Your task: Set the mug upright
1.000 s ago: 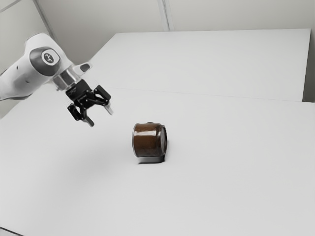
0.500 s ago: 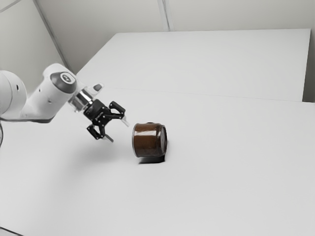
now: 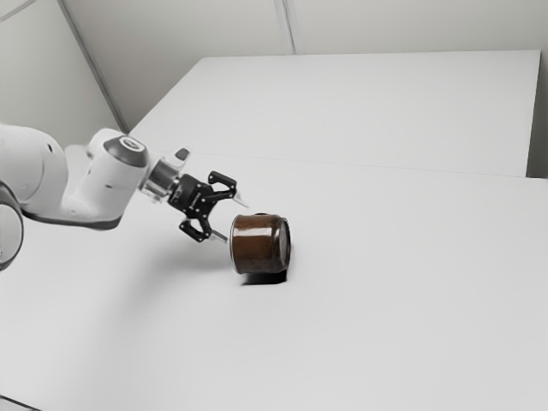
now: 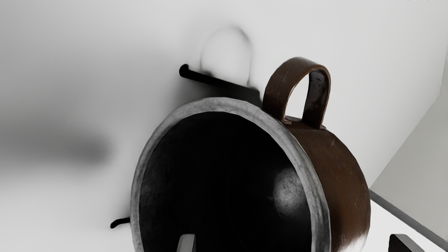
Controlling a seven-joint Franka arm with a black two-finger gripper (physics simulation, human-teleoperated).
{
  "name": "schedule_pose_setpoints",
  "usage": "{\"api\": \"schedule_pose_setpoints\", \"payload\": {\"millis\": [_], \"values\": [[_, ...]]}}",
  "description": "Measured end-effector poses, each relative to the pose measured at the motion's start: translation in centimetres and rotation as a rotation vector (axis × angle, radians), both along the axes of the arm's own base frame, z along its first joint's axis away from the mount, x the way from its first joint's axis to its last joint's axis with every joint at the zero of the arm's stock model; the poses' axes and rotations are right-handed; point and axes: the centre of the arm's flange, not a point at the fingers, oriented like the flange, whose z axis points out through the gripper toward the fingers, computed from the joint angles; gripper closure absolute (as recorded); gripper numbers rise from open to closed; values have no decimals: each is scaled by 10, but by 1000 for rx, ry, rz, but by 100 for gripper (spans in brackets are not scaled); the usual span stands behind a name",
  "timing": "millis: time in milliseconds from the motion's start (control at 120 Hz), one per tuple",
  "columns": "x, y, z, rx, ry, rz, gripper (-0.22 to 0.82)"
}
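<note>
Spread open, the black gripper (image 3: 237, 223) is at the mug's rim side in the exterior view, its fingers pointing toward the exterior view's right. The brown mug (image 3: 257, 244) lies on its side, mouth facing the gripper. In the wrist view the mug (image 4: 344, 175) shows its grey rim, dark inside and a looped handle. At the bottom edge there, the gripper (image 4: 294, 243) has one fingertip in front of the mouth and the other beyond the mug's outer wall. Nothing is held between them.
The white table (image 3: 385, 300) carries the mug and its shadow. A pale wall (image 3: 411, 26) stands behind the table's far edge. The arm reaches in from the exterior view's left.
The gripper has moved down and toward the exterior view's right, from well short of the mug to close at its rim. The fingers stay open and the mug has not moved.
</note>
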Motion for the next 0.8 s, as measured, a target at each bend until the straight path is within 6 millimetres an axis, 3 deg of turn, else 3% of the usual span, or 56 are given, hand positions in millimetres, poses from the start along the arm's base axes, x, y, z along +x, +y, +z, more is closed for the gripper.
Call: {"api": "schedule_pose_setpoints", "payload": {"millis": [375, 408, 583, 800], "values": [[8, -21, -10, -82, -23, 54, 0], [9, -22, -10, -80, -26, 54, 5], [12, -21, -6, -43, -43, 34, 49], [24, -33, 9, -20, -88, 9, 70]]}}
